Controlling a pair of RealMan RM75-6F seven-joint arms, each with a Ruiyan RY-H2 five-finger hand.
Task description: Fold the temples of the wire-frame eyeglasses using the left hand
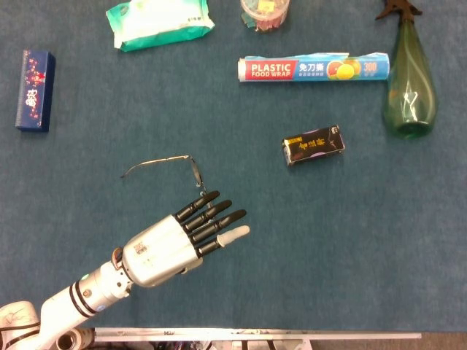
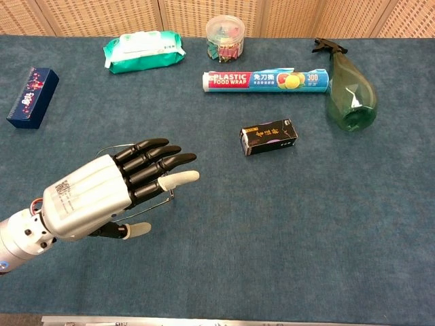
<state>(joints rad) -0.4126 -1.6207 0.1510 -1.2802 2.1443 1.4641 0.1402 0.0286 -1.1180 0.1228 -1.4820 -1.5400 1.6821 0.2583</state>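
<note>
Because the thin wire-frame eyeglasses lie flat on the blue tabletop partly beneath the fingers, the head view suggests a clumsy push could skid them instead of folding a temple. From the chest view, the left hand hovers, fingers extended together, empty, hiding most of the frame.

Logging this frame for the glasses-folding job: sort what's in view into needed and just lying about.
Needed: wire-frame eyeglasses; left hand.

Lying about: plastic wrap box; green spray bottle; black box; blue box; wipes pack; clip tub.
</note>
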